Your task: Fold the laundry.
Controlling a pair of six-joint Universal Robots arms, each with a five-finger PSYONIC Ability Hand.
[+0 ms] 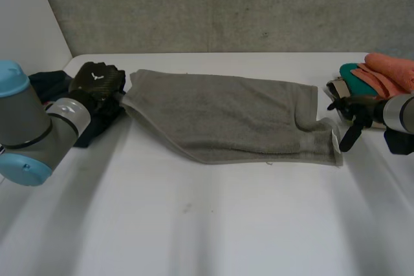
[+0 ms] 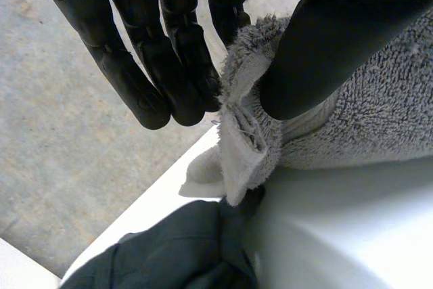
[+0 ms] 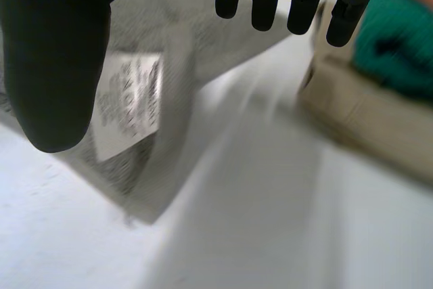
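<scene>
Across the far half of the worktop (image 1: 207, 224) we see the grey towel (image 1: 226, 117) lying flat, its long side running from nine o'clock to three o'clock and, by the look of it, already doubled lengthwise. At the nine o'clock end our left hand (image 1: 97, 82) is on the towel's corner. In the left wrist view its fingers (image 2: 169, 65) and thumb (image 2: 318, 52) close on the hem from either side, so we read it as pinching the cloth. At the three o'clock end our right hand (image 1: 356, 113) hangs just beside the other corner without holding it. The right wrist view has its fingers (image 3: 301, 5) spread wide of the thumb, with the towel's white label (image 3: 128, 103) lying beneath the thumb. A dark garment (image 1: 48, 85) sits under the left arm at nine o'clock, and a stack of folded clothes (image 1: 378, 75) lies at about two o'clock, beyond the right hand.

We judge the step in hand to be taking hold of both short ends for the next fold — one end looks secured, the other not yet. The next move calls for the right hand to come down onto its corner and pinch through both layers. Then the two ends can be brought together, edges kept in line and clear of the stack.
</scene>
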